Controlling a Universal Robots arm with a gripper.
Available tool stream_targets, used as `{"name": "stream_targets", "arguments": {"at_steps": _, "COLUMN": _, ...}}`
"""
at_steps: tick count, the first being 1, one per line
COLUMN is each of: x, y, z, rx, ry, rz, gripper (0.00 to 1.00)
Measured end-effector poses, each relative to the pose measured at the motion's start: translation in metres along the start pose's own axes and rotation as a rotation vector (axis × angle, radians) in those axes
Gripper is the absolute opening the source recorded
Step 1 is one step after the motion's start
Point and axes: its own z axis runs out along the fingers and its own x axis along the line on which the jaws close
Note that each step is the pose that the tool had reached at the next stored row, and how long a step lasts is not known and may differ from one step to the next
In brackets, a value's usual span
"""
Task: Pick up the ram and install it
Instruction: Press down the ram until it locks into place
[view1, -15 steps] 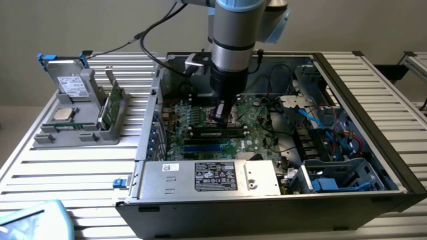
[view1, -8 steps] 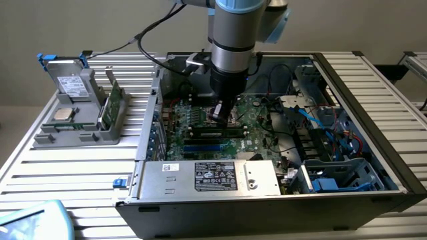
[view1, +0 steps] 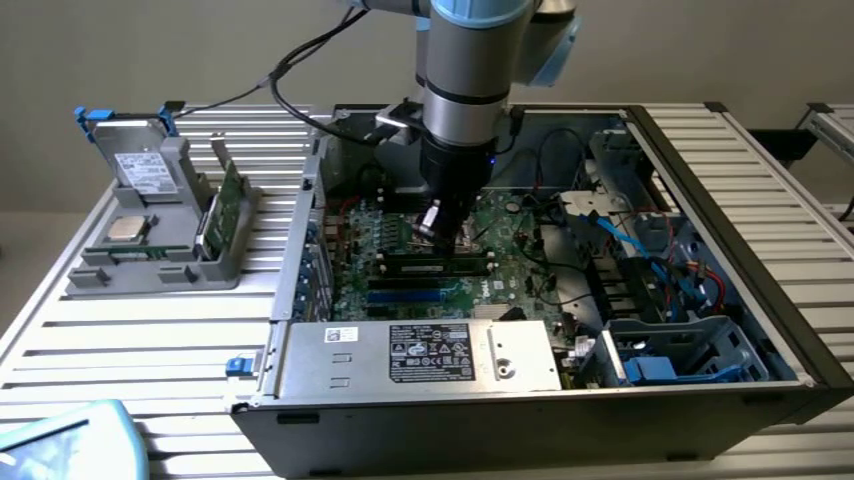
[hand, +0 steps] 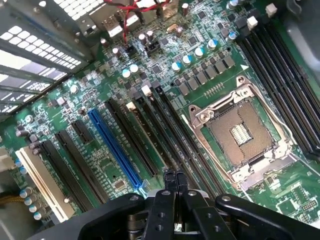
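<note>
The gripper (hand: 174, 176) hangs low over the green motherboard (hand: 100, 165), its two black fingers (hand: 169, 181) pressed together with nothing between them. Its tips hover just above the long black slots beside the blue slot (hand: 114, 150), near the open silver processor socket (hand: 240, 132). In the exterior view the arm (view1: 461, 110) reaches down into the open computer case (view1: 787, 330), and a ram stick (view1: 434, 267) lies seated across the board just in front of the gripper (view1: 430, 232). Outside the case, at the exterior view's left, a grey holder (view1: 160, 270) on the slatted table (view1: 134, 350) carries other parts.
</note>
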Motion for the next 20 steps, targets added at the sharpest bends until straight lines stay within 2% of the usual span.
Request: {"name": "stream_targets", "arguments": {"at_steps": 20, "x": 0.0000, "y": 0.0000, "z": 0.0002, "rx": -0.0105, "ry": -0.0082, "rz": 0.319, "gripper": 0.11}}
